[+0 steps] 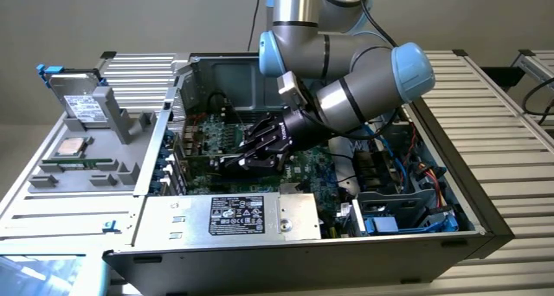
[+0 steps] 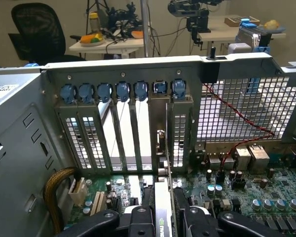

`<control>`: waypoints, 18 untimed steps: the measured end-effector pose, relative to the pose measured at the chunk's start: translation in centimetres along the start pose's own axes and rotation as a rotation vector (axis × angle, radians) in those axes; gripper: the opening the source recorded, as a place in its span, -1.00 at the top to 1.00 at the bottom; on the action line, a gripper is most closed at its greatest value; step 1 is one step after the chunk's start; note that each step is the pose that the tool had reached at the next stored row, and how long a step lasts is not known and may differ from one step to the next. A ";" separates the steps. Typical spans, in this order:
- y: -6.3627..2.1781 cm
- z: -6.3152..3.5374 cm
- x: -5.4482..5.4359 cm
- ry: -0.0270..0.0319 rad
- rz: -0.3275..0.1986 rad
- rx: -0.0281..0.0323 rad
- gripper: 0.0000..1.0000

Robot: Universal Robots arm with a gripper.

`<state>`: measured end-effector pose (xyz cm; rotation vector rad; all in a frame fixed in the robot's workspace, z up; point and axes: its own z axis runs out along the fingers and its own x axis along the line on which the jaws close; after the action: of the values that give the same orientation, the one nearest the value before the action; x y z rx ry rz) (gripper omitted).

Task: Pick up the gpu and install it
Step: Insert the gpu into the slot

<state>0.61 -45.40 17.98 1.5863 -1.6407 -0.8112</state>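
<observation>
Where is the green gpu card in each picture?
Exterior view: the gpu is mid-case, beneath the black fingers.
Wrist view: the gpu stands edge-on between the fingers, facing the slot covers.
Shared landmark: the row of blue clips.

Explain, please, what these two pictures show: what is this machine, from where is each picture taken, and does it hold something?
The machine is a robot arm with a black gripper, reaching into an open computer case. The exterior view is from a camera off the arm; the wrist view is from a camera on the wrist, looking along the fingers. Between them the gripper holds the gpu edge-on, its silver bracket lined up with the case's rear slots, over the green motherboard. Beside the case, a grey tray carries a hard drive.
</observation>
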 end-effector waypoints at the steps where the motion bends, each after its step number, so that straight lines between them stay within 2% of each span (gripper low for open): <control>1: -0.01 -0.02 0.0 0.0002 0.000 -0.0001 0.44; 18: -0.07 0.04 0.1 -0.0008 0.001 -0.0002 0.44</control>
<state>0.61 -45.50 17.91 1.5852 -1.6418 -0.8116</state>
